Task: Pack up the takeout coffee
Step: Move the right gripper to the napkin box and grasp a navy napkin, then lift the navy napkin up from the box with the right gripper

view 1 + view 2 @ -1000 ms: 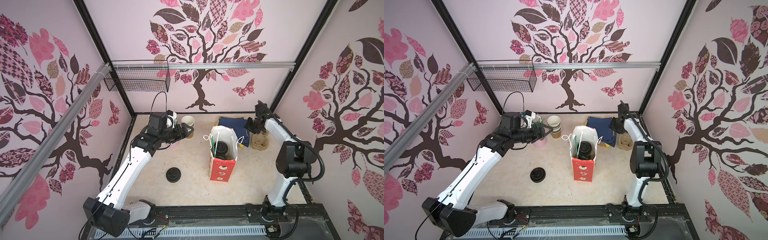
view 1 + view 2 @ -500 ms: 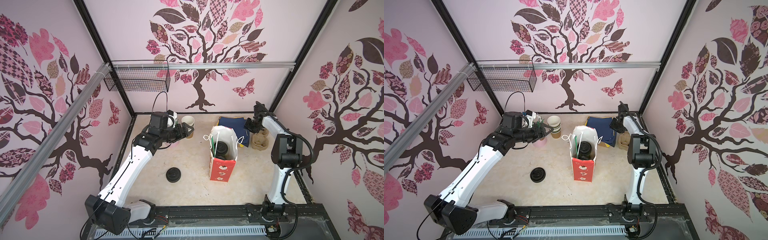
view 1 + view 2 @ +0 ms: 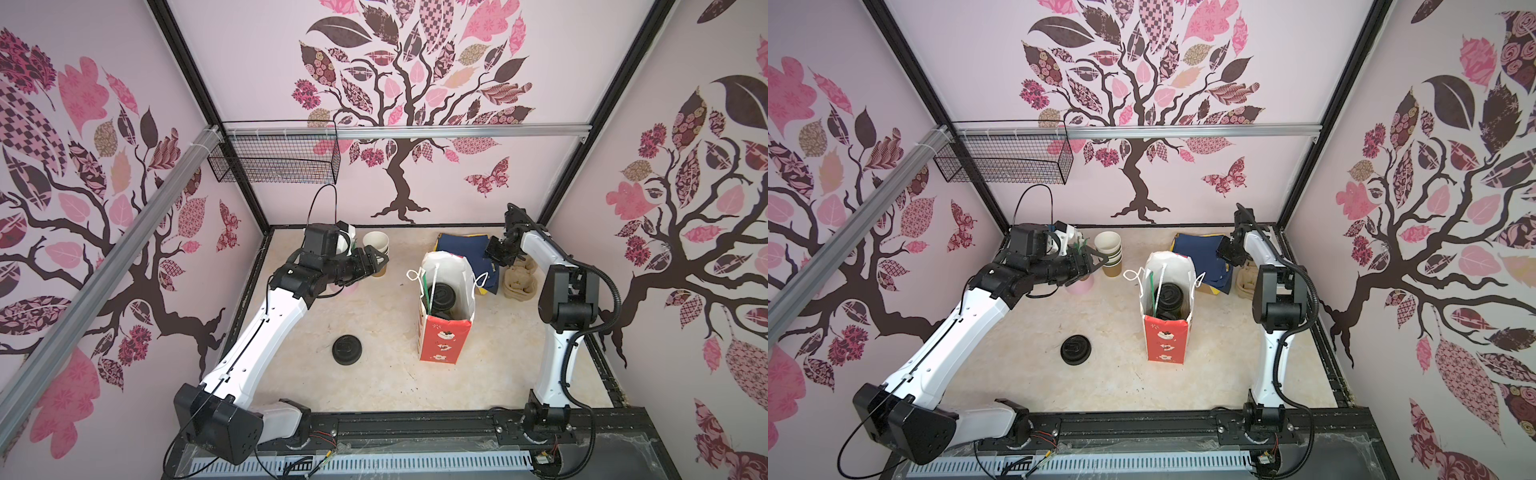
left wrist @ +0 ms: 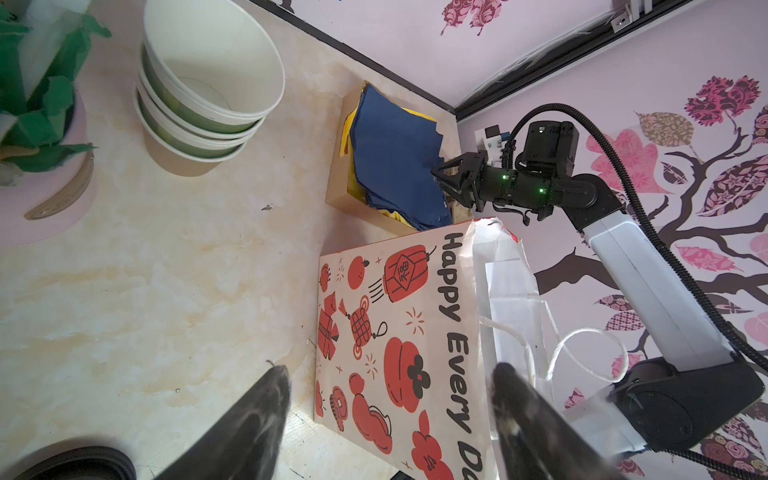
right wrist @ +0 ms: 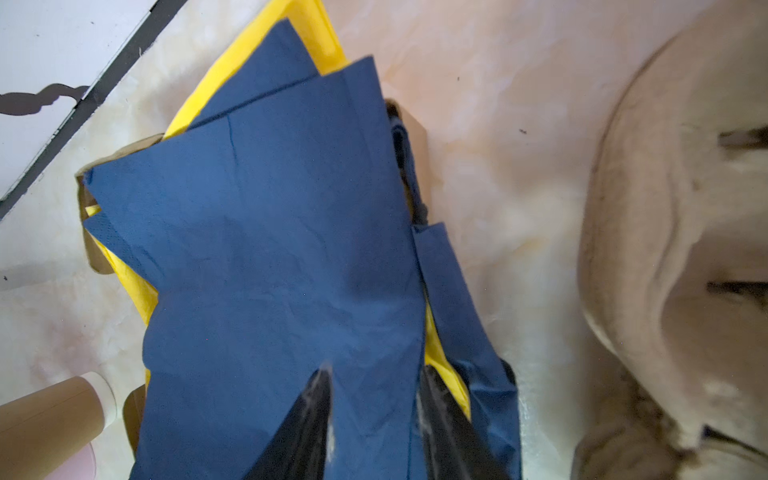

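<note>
- Since the earlier frames the right arm [image 3: 552,357] has swung its elbow in toward the middle. Its right gripper [image 3: 494,252] has settled over the navy napkins [image 3: 459,245]. The left arm [image 3: 266,332] has barely shifted.
- Top views: the paper bag [image 3: 440,347] stands upright mid-table, mouth up. The lidded cups [image 3: 444,294] are already inside it. 1 black sip lid shows clearly and a 2nd dark round shows partly, nearer the front, with straws [image 3: 430,286] leaning beside them. The right gripper sits just beyond the bag's far corner. The left gripper [image 3: 380,259] hovers by the stack of empty green cups [image 3: 376,241].
- Left wrist view: the left gripper's fingers [image 4: 266,415] stand wide apart with nothing between them. They face the bag's printed side across bare table.
- Right wrist view: the right gripper's jaws are part-way apart, with their tips on the top navy napkin. I cannot tell whether any paper is caught.
- Judgement: the cups look packed, and fetching a napkin seems to be the step in hand. The bag's mouth lies toward the front and inward from the right gripper, which is on the napkin side. The carry would go up over the rim, clear of the string handles.
</note>
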